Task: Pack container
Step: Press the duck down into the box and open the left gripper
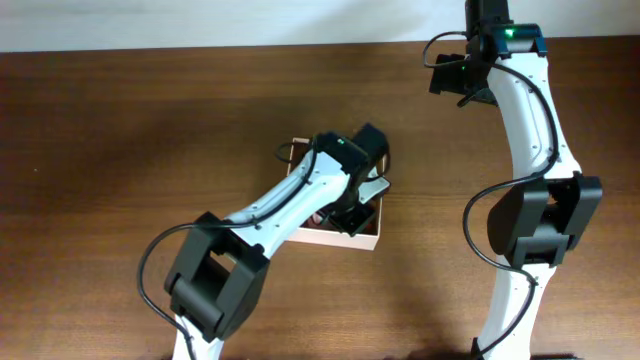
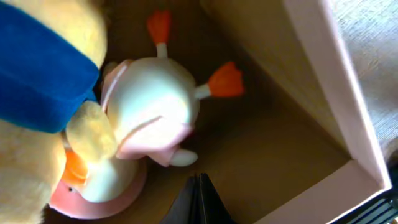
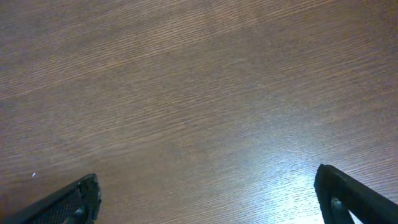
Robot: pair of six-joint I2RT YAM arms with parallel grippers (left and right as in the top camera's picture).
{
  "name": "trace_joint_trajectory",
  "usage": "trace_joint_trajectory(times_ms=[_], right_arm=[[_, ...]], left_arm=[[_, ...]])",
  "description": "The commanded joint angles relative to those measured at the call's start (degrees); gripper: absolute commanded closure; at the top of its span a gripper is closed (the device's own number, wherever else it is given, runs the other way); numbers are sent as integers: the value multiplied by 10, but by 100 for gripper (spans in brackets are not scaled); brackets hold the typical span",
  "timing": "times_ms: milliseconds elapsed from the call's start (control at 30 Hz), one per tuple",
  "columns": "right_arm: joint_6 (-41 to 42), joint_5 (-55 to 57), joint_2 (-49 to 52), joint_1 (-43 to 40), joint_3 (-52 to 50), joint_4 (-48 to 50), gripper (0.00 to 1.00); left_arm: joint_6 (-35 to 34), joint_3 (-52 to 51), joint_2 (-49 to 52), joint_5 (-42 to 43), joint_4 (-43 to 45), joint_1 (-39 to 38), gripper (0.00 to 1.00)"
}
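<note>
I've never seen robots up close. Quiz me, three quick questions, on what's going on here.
1. True or false: the right end effector holds a toy.
2. Which is inside the container: A the left end effector, B the right one?
3. Fill in: the white plush duck has feet coloured ____.
Key: 1 false, it is open above the wooden table; 2 A; 3 orange.

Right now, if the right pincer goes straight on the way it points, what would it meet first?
The wooden table, probably; its wrist view shows only wood ahead of the open right pincer.
</note>
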Motion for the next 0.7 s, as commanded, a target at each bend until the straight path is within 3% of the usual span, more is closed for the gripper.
trace_joint_trajectory(times_ms=[0,667], right_arm=[[5,1,2,-2,-3,0,1],[5,1,2,-2,-3,0,1]], left_arm=[[-8,4,-7,12,2,-2,98],[-12,22,-7,12,3,-2,98]])
